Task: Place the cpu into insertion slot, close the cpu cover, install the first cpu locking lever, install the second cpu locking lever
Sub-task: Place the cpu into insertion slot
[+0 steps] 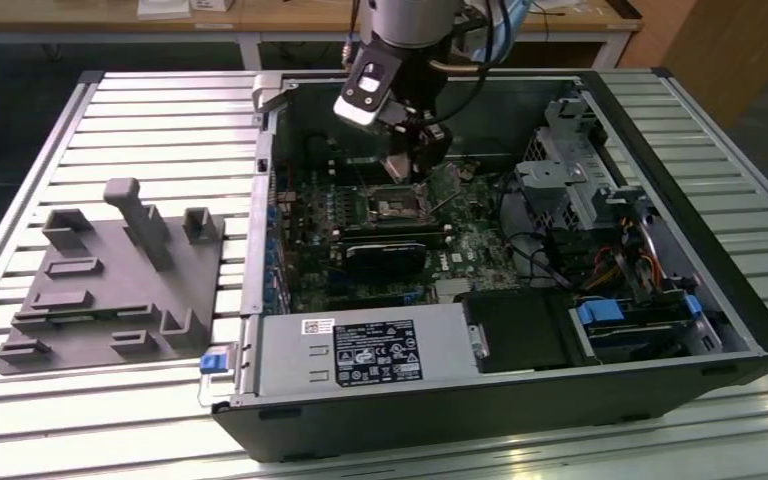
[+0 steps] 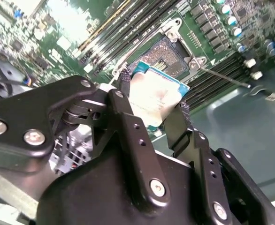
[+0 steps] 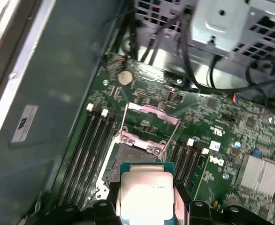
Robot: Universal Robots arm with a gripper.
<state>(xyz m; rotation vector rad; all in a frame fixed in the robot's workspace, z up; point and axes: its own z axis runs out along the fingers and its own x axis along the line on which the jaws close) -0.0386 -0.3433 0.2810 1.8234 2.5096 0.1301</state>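
Black fingers (image 2: 179, 125) pinch the flat, silvery square cpu (image 2: 152, 96) near the dark-centred insertion slot (image 2: 168, 54).

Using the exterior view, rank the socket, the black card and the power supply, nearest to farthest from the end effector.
1. Socket, under the end effector gripping the chip.
2. Black card, beside the socket, on its near side.
3. Power supply, at the near edge of the case.
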